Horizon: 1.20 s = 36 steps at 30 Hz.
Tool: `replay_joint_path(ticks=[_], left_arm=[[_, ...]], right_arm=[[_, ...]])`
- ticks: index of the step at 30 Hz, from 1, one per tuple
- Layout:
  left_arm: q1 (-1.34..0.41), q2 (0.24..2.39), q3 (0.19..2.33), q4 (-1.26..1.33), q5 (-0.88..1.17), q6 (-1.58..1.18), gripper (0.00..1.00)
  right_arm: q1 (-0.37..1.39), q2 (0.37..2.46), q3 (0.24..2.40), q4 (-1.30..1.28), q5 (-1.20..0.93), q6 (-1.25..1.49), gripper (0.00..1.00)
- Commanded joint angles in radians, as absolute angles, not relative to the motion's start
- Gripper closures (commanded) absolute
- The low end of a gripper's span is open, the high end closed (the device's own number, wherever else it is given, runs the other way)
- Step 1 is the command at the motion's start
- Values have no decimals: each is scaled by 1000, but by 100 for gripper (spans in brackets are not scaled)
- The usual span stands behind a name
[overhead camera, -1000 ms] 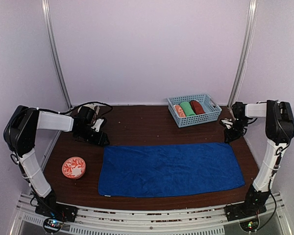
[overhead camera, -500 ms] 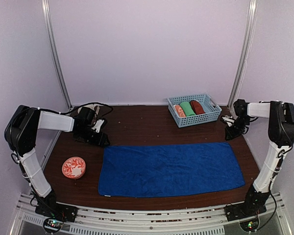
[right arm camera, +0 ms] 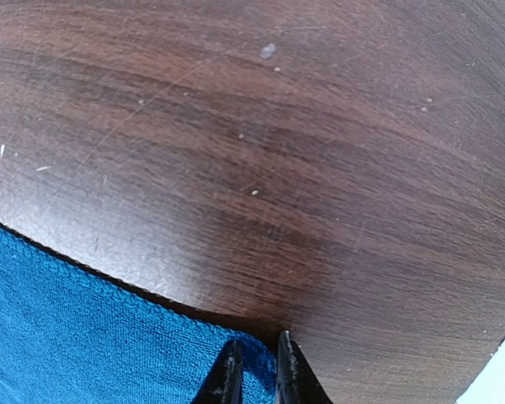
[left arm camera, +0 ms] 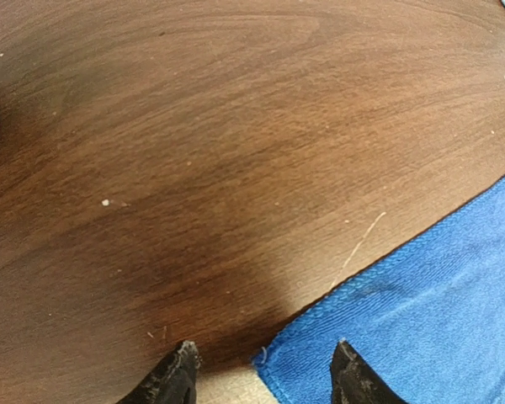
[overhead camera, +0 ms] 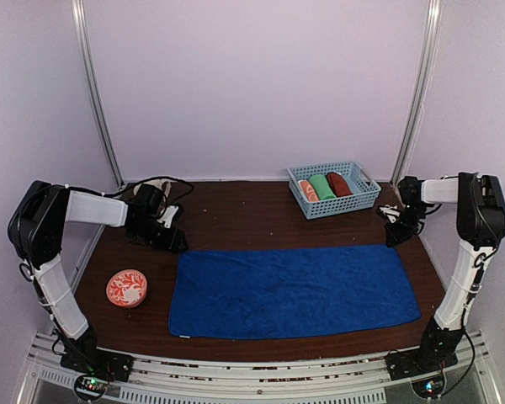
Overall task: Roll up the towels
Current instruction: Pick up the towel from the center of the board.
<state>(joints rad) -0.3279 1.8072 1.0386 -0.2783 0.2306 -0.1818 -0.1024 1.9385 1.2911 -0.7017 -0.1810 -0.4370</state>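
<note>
The royal blue towel (overhead camera: 295,290) lies flat across the middle of the table. My left gripper (overhead camera: 175,240) stands open low over its far left corner. In the left wrist view the corner of the blue towel (left arm camera: 421,328) lies between the spread fingers of the left gripper (left arm camera: 263,345). My right gripper (overhead camera: 393,238) is at the far right corner. In the right wrist view its narrow jaws (right arm camera: 258,340) stand slightly open around the corner of the blue towel (right arm camera: 67,337). The rust-brown towel (overhead camera: 339,183) sits rolled in the basket.
A light blue basket (overhead camera: 358,202) at the back right also holds a green roll (overhead camera: 323,186) and an orange-and-white roll (overhead camera: 308,190). A round orange patterned dish (overhead camera: 127,288) sits at the near left. Cables lie behind the left gripper.
The right gripper's jaws have narrowed around the towel's far right corner. The left arm and the towel have not moved.
</note>
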Motion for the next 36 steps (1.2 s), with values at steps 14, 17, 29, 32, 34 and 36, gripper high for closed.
replay_joint_path(ticks=[14,17,29,32,34,36], left_arm=[[-319,1823,1051,-261,186,-209,46],[-294,1825,1046,-252,222,-239,45],[-279,1895,1056,-263,405,-235,67],[-279,1899,1065,-297,373,-217,69],[-280,1900,1073,-314,362,-201,71],[-280,1901,1074,-329,347,-190,73]], right_arm=[[-101,1985,1299,-640,-150,-402,96],[-101,1989,1304,-642,-163,-402,98],[-101,1998,1311,-657,-196,-400,98],[-100,1996,1314,-658,-196,-399,98],[-100,1997,1315,-657,-199,-399,98],[-100,1996,1314,-658,-201,-397,98]])
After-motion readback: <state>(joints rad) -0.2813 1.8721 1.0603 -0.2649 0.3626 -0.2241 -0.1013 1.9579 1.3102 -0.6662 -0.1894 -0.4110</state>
